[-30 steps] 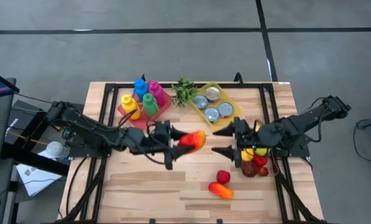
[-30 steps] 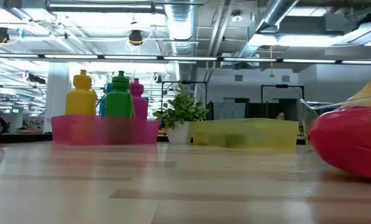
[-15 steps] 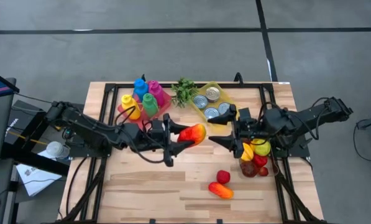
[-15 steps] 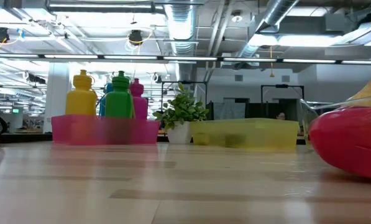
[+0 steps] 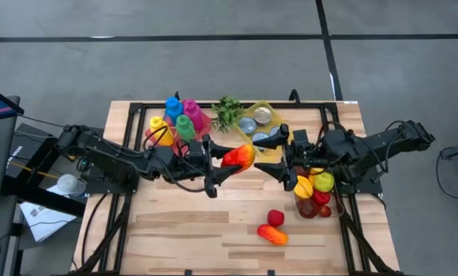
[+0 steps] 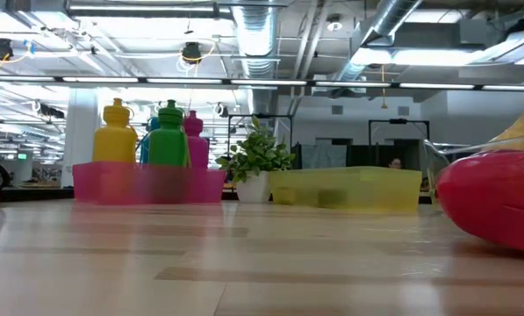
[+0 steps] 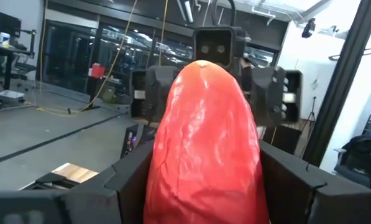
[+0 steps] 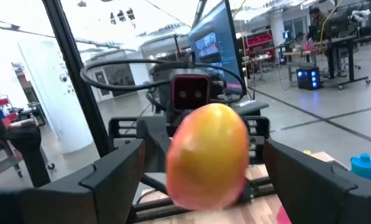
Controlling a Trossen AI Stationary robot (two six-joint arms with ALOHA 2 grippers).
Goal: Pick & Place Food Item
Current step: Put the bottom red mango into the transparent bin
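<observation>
A red and orange mango-like food item (image 5: 238,157) hangs over the middle of the table, with my left gripper (image 5: 229,159) shut on it. In the left wrist view the food item (image 7: 204,143) fills the middle. My right gripper (image 5: 257,153) faces it from the right and is open. Its two fingers stand on either side of the food item's orange free end (image 8: 207,155) without touching it. My left gripper pinches the food item between its two fingers (image 7: 132,180), on its two long sides (image 7: 163,168). The fingers come level from the table's left and lie along it. The food item is lifted clear of the table, and its free end sticks out toward my right gripper.
At the far edge stand a pink tray of coloured bottles (image 5: 175,123), a small plant (image 5: 227,113) and a yellow tray of cans (image 5: 263,126). A bowl of fruit (image 5: 314,195) sits at the right. Two loose red and orange items (image 5: 275,226) lie near the front.
My left gripper has carried the food item a little toward the far edge and tipped up. My right gripper has risen, tipped up to level, and gone left and toward the far edge, so that its fingers now stand around the food item's end.
</observation>
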